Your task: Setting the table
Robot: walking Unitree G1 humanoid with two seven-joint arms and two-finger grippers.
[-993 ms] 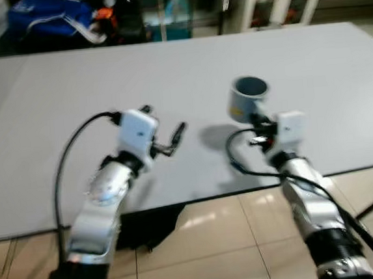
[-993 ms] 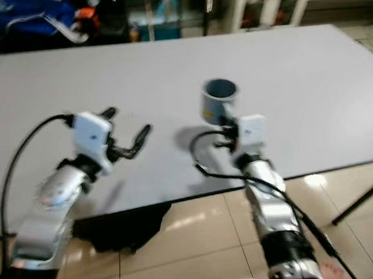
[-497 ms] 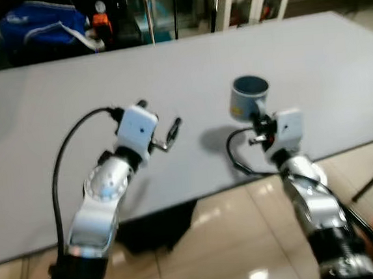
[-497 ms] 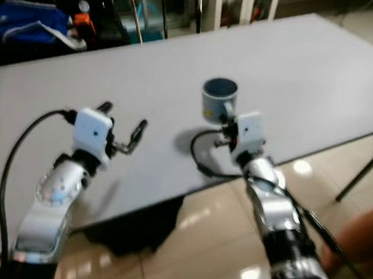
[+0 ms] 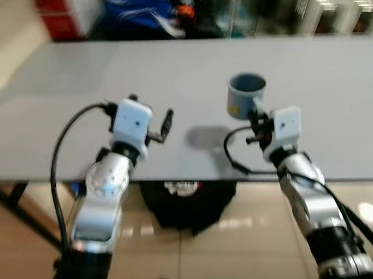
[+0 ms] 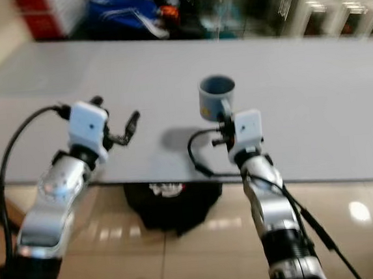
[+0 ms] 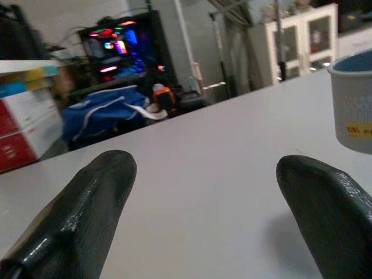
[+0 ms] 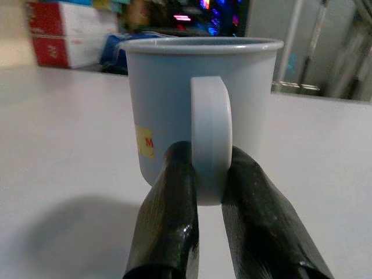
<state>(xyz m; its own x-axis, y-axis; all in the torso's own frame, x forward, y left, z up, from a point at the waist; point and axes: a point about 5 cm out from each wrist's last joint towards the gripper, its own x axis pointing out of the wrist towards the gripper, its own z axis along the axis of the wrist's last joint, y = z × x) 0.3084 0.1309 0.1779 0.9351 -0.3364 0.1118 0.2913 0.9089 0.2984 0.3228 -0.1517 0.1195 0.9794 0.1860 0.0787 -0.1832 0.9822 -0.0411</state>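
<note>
- The grey table [image 5: 326,88] spans the scene, broad and pale, its near edge running just ahead of both arms; beyond its far side sit a blue bag [image 5: 138,18] and a red and white box [image 5: 64,8], blurred
- Under the near edge, on the tiled floor [image 5: 203,255], lies a dark bundle [image 5: 189,201] that I cannot identify
- The left gripper [image 5: 152,123] hovers above the table near its front edge, fingers spread wide with nothing between them; the left wrist view confirms the gap, with bare tabletop beyond
- The light blue mug [image 5: 245,95] is upright over the table, right of centre and not far in from the near edge, with a small yellow label [image 8: 145,141] on its side; a shadow falls to its left, and I cannot tell whether its base rests on the surface or hangs just above it
- The right gripper [image 8: 208,189] is clamped on the mug's handle [image 8: 210,133], one finger pressed on each side of the loop
- Judged from this, the step in hand is placing the mug at its spot on the table
- The next move calls for settling the base flat, then parting the right fingers [image 8: 171,209] and drawing straight back off the handle so the mug does not tip
</note>
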